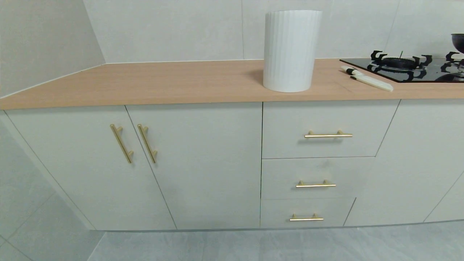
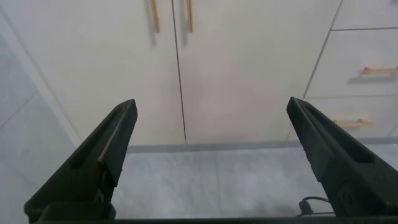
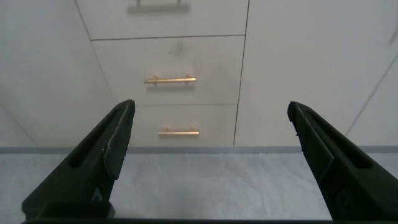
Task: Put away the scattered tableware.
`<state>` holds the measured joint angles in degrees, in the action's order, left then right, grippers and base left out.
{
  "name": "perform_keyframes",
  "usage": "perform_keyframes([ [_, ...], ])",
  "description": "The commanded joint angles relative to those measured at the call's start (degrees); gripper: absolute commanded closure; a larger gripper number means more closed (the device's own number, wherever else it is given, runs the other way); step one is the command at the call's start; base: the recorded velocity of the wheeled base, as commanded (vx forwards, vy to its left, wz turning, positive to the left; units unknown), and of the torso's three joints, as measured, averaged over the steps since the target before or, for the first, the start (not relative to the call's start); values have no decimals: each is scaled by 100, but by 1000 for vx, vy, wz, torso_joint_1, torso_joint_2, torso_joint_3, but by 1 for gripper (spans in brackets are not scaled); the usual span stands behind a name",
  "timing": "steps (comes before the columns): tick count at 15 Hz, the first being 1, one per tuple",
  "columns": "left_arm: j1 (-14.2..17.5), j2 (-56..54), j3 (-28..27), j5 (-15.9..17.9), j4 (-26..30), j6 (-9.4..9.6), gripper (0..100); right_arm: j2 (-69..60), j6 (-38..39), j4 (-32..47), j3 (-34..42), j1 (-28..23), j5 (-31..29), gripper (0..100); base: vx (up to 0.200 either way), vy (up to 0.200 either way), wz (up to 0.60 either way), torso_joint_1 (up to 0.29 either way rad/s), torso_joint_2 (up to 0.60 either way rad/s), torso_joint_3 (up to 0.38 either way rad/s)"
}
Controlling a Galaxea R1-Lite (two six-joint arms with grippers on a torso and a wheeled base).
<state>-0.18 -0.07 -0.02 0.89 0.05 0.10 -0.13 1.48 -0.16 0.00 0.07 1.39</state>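
Note:
A white-bladed knife (image 1: 367,78) with a black-banded handle lies on the wooden counter (image 1: 163,81), just left of the black hob (image 1: 406,67). A tall white ribbed cylinder holder (image 1: 291,50) stands upright on the counter left of the knife. My left gripper (image 2: 211,112) hangs low in front of the cabinet doors (image 2: 180,68), open, nothing between its fingers. My right gripper (image 3: 211,112) is low before the lower drawers (image 3: 171,79), open and empty as well.
Three drawers with gold bar handles (image 1: 328,135) stack below the holder. Two cabinet doors with gold handles (image 1: 134,143) are to their left. A dark vessel (image 1: 457,40) stands at the hob's far right. Grey tiled floor (image 1: 253,244) runs along the cabinet base.

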Motion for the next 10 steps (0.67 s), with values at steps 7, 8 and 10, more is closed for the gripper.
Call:
perform_keyframes([
  [7, 1, 7, 2, -1, 4, 8, 0, 13, 2, -2, 0, 1, 2, 0, 200, 0, 0, 2, 4, 2],
  [8, 1, 7, 2, -1, 4, -1, 0, 13, 2, -2, 0, 1, 2, 0, 200, 0, 0, 2, 7, -2],
  [10, 1, 7, -6, -1, 4, 8, 0, 13, 2, -2, 0, 1, 2, 0, 200, 0, 0, 0, 0, 0],
])
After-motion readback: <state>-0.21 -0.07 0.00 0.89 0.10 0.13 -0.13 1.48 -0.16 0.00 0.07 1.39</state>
